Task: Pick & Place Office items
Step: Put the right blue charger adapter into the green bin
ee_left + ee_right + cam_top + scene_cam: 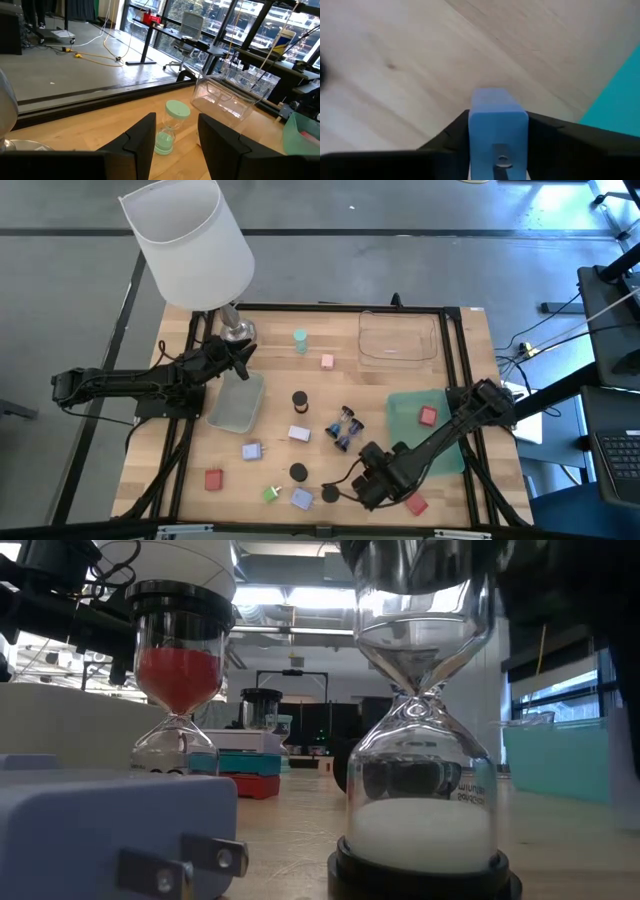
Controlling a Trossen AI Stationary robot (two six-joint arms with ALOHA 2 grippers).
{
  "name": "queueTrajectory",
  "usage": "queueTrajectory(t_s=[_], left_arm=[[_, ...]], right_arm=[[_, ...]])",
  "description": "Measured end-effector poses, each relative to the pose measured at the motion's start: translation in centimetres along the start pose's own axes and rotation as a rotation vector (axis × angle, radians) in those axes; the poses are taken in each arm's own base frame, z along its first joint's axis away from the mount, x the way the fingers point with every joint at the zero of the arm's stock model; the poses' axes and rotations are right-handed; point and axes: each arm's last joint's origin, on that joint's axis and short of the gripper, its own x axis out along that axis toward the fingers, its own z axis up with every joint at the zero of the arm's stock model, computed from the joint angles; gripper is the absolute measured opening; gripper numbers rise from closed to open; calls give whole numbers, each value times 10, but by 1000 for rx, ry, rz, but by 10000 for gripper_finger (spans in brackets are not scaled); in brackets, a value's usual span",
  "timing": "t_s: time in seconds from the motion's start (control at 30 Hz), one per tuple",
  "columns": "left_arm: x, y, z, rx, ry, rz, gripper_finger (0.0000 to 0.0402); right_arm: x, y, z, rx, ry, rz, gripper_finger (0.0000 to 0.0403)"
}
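While the left pincer (175, 145) hangs spread, the right pincer (498, 145) pinches a blue plug block (497, 127) lengthwise.

On the table, high view: three lilac-blue plug adapters (252, 450); three red blocks (214, 478); one pink block (327, 361); three black caps (298, 398); two trays (400, 340); one lamp (187, 240); two grippers (372, 480).

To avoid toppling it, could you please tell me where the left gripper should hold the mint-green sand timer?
Grip the mint-green sand timer across its narrow glass middle, between the wider round caps, coming in level from the left gripper side. It stands upright, so both flanks look free.
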Motion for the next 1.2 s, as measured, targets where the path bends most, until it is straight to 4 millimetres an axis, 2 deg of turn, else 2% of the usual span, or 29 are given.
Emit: queueTrajectory(t_s=[0.1, 0.23, 0.33, 0.43, 0.53, 0.6, 0.73, 0.87, 1.07, 1.2], left_arm=[[0, 0, 0, 0, -1, 0, 143], [0, 0, 0, 0, 0, 0, 143], [0, 0, 0, 0, 0, 0, 143], [0, 0, 0, 0, 0, 0, 143], [0, 0, 0, 0, 0, 0, 143], [0, 0, 0, 0, 0, 0, 143], [0, 0, 0, 0, 0, 0, 143], [0, 0, 0, 1, 0, 0, 143], [0, 0, 0, 0, 0, 0, 143], [0, 0, 0, 0, 0, 0, 143]], right_arm=[[-17, -6, -1, 7, -70, 25, 118], [-52, -23, 3, 86, -175, 52, 125], [-83, -43, 9, 158, -263, 90, 141], [-111, -66, 13, 216, -332, 111, 138], [-128, -89, 18, 272, -356, 79, 120], [-133, -100, 19, 306, -353, 25, 119], [-128, -109, 17, 384, -321, -72, 119], [-102, -116, 10, 393, -337, -136, 126], [-46, -132, -6, 505, -363, -165, 133], [-28, -137, -10, 560, -350, -143, 129]])
